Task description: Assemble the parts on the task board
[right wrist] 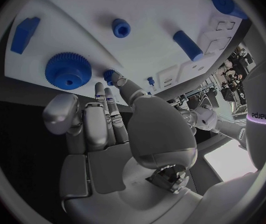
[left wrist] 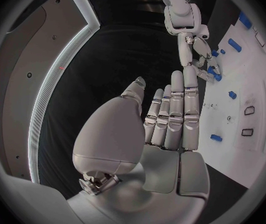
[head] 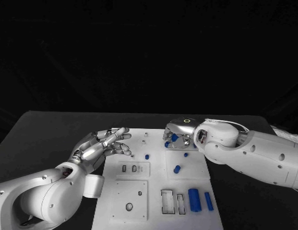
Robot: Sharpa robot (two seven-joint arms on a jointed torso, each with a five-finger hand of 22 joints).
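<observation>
"sharpa" lettering [right wrist: 262,116] on right arm [right wrist: 257,149]

- We are seeing a black table [head: 45,134] lying under everything, its dark top reaching out to both sides.
- We are seeing a black backdrop [head: 149,52] hanging behind the table's far edge.
- We are noticing something pale and crumpled [head: 294,135] lying at the table's right edge; we cannot tell what it is.

Task board [head: 121,194] mid-table, gear [right wrist: 68,70] at its far edge (right hand [head: 178,135] above), two bars [head: 200,200] near-right
</observation>
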